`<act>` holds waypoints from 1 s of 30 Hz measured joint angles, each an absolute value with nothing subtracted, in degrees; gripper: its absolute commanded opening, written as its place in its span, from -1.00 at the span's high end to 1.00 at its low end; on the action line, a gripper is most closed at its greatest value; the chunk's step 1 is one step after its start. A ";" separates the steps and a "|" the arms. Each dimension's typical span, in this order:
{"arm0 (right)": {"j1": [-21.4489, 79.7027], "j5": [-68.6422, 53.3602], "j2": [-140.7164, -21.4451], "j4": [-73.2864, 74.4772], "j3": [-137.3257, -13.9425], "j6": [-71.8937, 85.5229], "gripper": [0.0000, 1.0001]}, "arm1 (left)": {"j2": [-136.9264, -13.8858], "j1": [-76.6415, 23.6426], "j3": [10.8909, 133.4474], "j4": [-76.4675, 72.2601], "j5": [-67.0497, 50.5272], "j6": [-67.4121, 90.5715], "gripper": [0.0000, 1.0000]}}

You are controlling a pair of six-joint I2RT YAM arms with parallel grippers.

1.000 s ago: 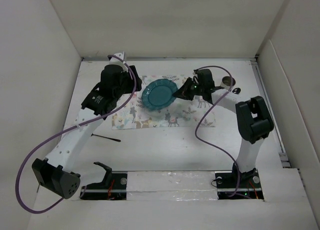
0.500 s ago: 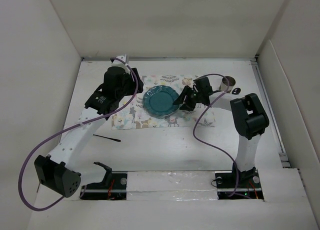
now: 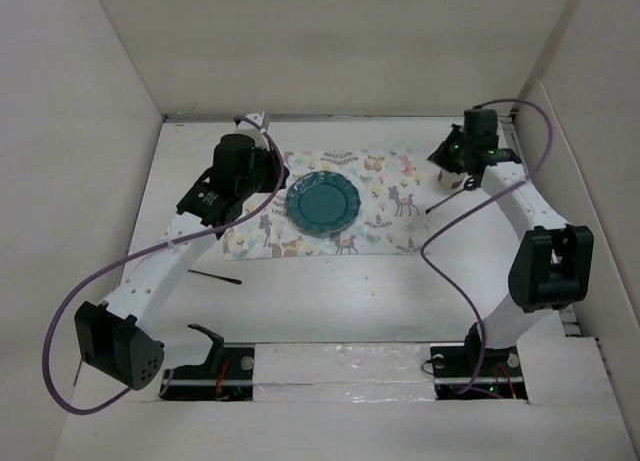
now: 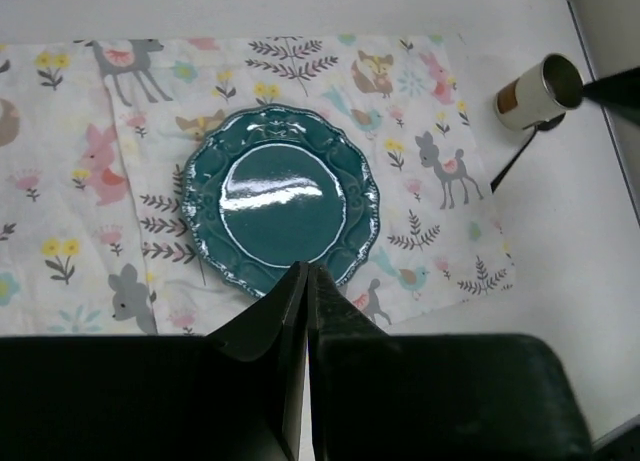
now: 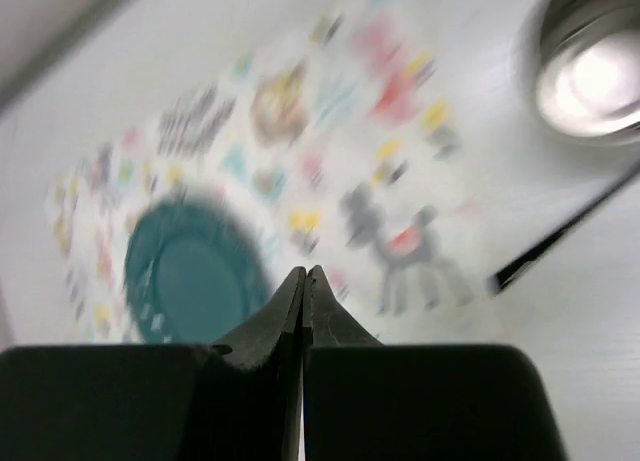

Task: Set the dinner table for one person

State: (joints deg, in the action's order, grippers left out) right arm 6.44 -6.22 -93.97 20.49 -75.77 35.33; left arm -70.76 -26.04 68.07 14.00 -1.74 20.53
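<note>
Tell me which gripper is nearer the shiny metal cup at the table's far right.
Right. The right gripper hovers close beside the shiny metal cup, jaws shut. The left gripper is by the teal scalloped plate, across the patterned cloth placemat from the cup.

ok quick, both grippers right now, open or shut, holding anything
left gripper: closed, holding nothing
right gripper: closed, holding nothing

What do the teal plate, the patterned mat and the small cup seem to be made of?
Plate: likely glazed ceramic; it is glossy, with bright reflections and an embossed scalloped rim. Mat: looks like printed cloth; it is matte, with a soft crease. Cup: probably metal; its inside shines silvery, though that picture is blurred.
</note>
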 measured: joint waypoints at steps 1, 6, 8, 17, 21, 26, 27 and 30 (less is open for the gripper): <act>4.21 -3.46 -94.17 21.32 -77.95 35.09 1.00 | -70.78 -26.30 67.42 13.21 -2.61 20.34 1.00; -3.77 6.57 -100.33 25.93 -87.39 34.28 -0.03 | -76.84 -37.23 69.58 14.33 8.86 16.03 0.65; -5.19 8.60 -103.61 27.73 -89.32 33.98 -0.06 | -82.59 -45.63 72.69 14.72 11.03 15.51 0.56; -5.98 9.30 -115.24 35.27 -96.36 33.23 0.08 | -83.40 -48.51 71.24 13.45 10.66 16.38 0.31; -5.98 9.45 -115.39 35.94 -96.33 33.89 0.37 | -82.41 -48.01 70.26 12.62 10.68 16.80 0.31; -5.96 10.55 -115.44 36.03 -96.29 34.98 1.00 | -82.32 -47.99 69.43 12.53 10.55 17.10 0.32; -5.80 10.96 -115.42 36.01 -96.29 34.98 1.00 | -82.32 -47.99 69.43 12.47 10.59 17.10 0.32; -5.15 12.49 -114.87 35.99 -96.31 34.74 1.00 | -82.32 -47.90 69.45 12.60 10.96 17.08 0.32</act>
State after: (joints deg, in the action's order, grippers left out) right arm -5.15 12.49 -114.87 35.99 -96.31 34.74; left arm -82.32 -47.90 69.45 12.60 10.96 17.08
